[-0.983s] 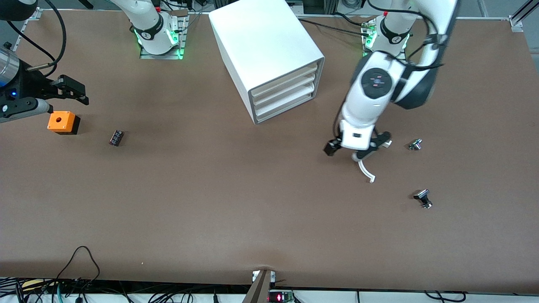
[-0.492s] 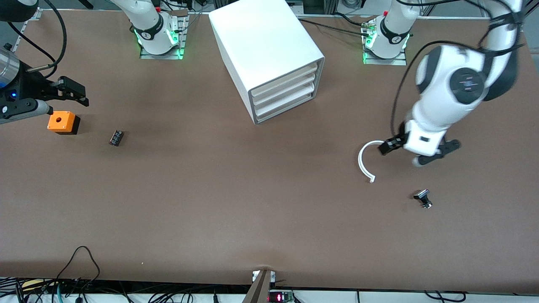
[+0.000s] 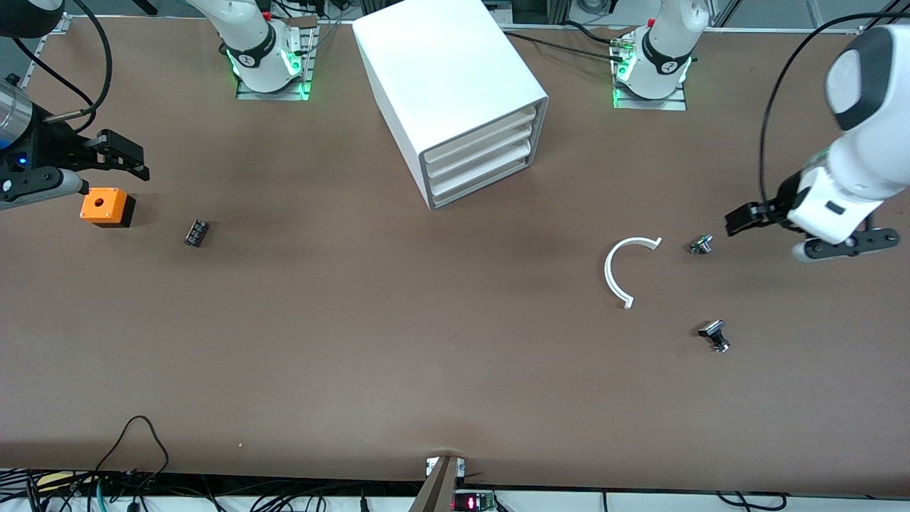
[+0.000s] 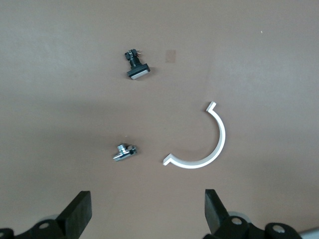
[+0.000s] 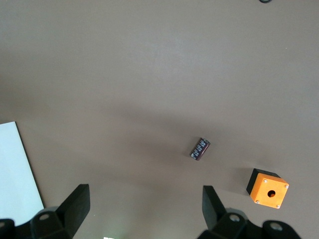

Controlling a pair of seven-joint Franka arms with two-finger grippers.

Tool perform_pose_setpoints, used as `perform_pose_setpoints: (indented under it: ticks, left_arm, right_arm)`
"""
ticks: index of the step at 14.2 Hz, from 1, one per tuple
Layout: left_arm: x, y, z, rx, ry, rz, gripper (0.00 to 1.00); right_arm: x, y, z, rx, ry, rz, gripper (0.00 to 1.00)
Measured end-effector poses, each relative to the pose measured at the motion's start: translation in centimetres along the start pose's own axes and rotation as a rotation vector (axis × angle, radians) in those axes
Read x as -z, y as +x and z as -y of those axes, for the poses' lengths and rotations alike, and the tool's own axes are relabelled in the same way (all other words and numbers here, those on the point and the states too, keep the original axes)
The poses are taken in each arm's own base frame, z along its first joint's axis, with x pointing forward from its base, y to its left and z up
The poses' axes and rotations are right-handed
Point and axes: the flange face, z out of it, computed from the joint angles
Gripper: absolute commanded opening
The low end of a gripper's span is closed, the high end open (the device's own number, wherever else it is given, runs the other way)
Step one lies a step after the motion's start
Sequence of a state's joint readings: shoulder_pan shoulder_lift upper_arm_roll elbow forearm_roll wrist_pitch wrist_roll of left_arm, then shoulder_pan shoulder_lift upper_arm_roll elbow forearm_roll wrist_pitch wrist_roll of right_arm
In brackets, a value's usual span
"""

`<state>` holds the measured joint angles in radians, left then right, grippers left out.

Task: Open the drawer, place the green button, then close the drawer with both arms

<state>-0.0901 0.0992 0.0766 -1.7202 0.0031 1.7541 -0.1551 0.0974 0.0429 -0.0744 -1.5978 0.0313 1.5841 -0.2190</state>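
The white cabinet (image 3: 441, 78) stands between the two arm bases, and its bottom drawer (image 3: 480, 186) is shut like the two above it. A printed cylinder, small and dark, lies on its side on the table toward the right arm's end. My right gripper (image 3: 106, 171) (image 5: 144, 209) hangs open and empty over the table beside the orange box, apart from the cylinder. My left gripper (image 3: 771, 238) (image 4: 147, 214) is open and empty over the left arm's end, beside a small silver button (image 3: 702, 244) (image 4: 124, 152).
An orange box with a hole (image 3: 106, 206) (image 5: 267, 188) sits near the printed cylinder. A white curved strip (image 3: 617, 274) (image 4: 209, 149) lies flat between the cabinet and a black-and-silver button (image 3: 714, 336) (image 4: 135, 67). Cables run along the table's near edge.
The left arm has swung from over the white curved strip toward its own end of the table, uncovering the strip and the silver button. The right arm and all objects stayed put.
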Motion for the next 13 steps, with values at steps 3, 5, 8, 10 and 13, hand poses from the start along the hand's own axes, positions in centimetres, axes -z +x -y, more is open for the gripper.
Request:
perform_pose_setpoints:
  ticks: [3,5,8,10,13]
  left_arm:
    - [2.6,-0.6,-0.7,-0.058,-0.006,0.026,1.0]
    - [4.6,-1.3,-2.1,-0.1,-0.006,0.041,1.0]
    - [6.0,-1.8,-2.7,-0.159,-0.01,0.048,1.0]
    - [6.1,-1.7,-2.2,-0.168,-0.013,0.046,1.0]
    - [6.1,-1.6,-1.8,-0.169,-0.016,0.046,1.0]
  right_arm:
    - [0.0,0.0,0.0,0.0,0.0,0.0,1.0]
    - [0.0,0.0,0.0,0.0,0.0,-0.002,1.0]
    - [0.0,0.0,0.0,0.0,-0.001,-0.003,1.0]
    - [0.0,0.0,0.0,0.0,0.0,-0.003,1.0]
    - [0.1,0.1,0.0,0.001,-0.002,-0.008,1.0]
